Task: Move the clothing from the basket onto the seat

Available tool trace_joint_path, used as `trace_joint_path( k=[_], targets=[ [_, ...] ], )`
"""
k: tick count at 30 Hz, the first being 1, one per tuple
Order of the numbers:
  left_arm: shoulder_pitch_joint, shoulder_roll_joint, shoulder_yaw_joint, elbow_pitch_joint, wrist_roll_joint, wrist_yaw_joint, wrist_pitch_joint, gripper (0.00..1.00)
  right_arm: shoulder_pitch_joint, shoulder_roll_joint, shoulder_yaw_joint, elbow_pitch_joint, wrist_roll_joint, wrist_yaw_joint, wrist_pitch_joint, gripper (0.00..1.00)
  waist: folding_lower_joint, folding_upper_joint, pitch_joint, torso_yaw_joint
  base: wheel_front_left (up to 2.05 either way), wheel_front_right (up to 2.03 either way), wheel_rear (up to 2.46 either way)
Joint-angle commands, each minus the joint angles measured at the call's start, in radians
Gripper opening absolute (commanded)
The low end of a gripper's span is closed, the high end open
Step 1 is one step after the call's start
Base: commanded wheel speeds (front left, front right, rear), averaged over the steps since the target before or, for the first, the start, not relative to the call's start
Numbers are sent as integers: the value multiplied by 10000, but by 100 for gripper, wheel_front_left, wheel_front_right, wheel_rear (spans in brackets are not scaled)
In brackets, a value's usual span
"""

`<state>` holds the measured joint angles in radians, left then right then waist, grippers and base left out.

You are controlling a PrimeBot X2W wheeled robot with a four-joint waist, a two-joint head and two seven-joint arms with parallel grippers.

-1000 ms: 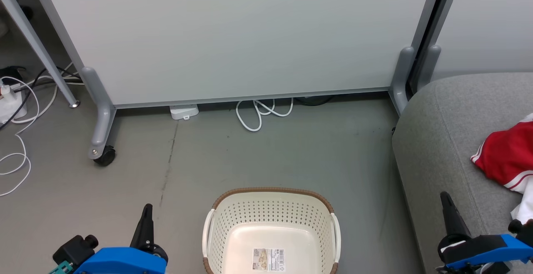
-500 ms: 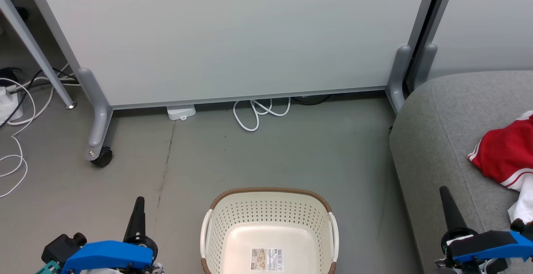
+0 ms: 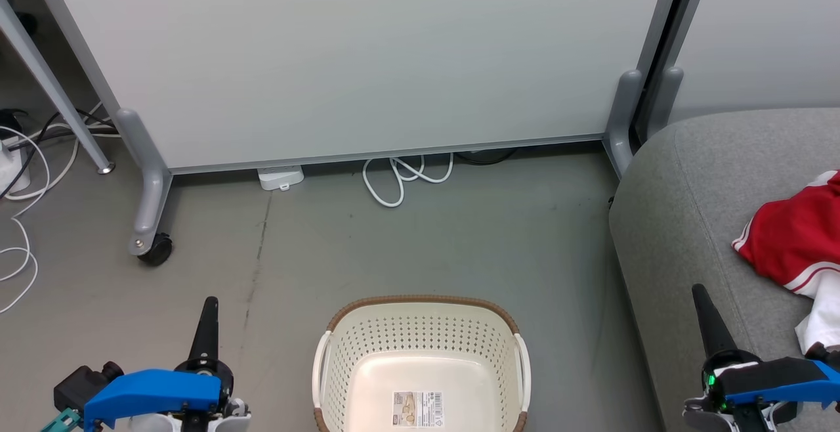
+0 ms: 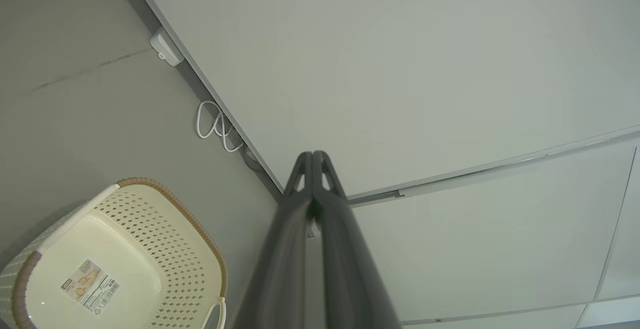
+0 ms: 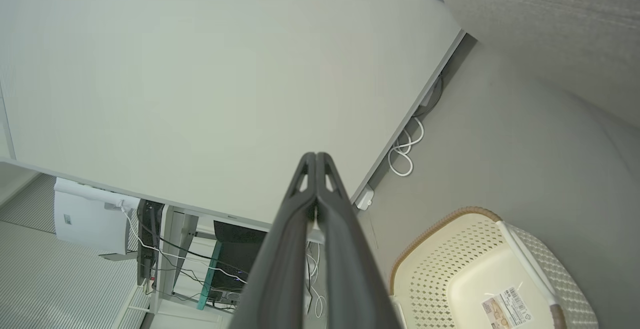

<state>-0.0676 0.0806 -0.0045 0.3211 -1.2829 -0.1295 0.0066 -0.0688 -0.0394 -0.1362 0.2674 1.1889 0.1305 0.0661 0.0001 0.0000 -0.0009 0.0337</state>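
The left hand (image 3: 209,306) and right hand (image 3: 699,293) are sitting closed, gripping nothing. The basket (image 3: 420,303) is standing empty between them. The clothing (image 3: 791,238) is lying on the seat (image 3: 676,209), just right of the right hand. The job is looking unfinished, so getting hold of the fabric is what matters.

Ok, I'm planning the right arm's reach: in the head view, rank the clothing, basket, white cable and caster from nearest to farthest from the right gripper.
1. clothing: just right of the right gripper, on the seat.
2. basket: on the floor to its left.
3. white cable: farther left, at the panel's foot.
4. caster: far left.
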Motion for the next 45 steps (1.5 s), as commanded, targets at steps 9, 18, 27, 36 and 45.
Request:
trace_joint_path(
  k=[9, 18, 27, 36, 45],
  targets=[
    [-276, -59, 320, -273, -807, -14, 253, 0, -257, -101, 61, -139, 1032, 3, 113, 0, -1, 0, 7, -61, 0, 0, 0],
    [-323, -106, 535, -407, -1446, -16, 449, 0, -326, -111, 106, -170, 1838, 3, 221, 0, -1, 0, 15, -121, 0, 0, 0],
    [-384, -169, 784, -551, -2157, -17, 684, 0, -369, -122, 152, -200, 2750, 4, 312, 0, -1, 0, 23, -195, 0, 0, 0],
    [-429, -208, 938, -651, -2655, -19, 827, 0, -392, -129, 187, -221, 3368, 4, 396, 0, -1, 0, 30, -248, 0, 0, 0],
    [-443, -254, 1119, -757, -3161, -20, 1003, 0, -438, -135, 219, -237, 4015, 4, 467, 0, -1, 0, 37, -309, 0, 0, 0]
  ],
)
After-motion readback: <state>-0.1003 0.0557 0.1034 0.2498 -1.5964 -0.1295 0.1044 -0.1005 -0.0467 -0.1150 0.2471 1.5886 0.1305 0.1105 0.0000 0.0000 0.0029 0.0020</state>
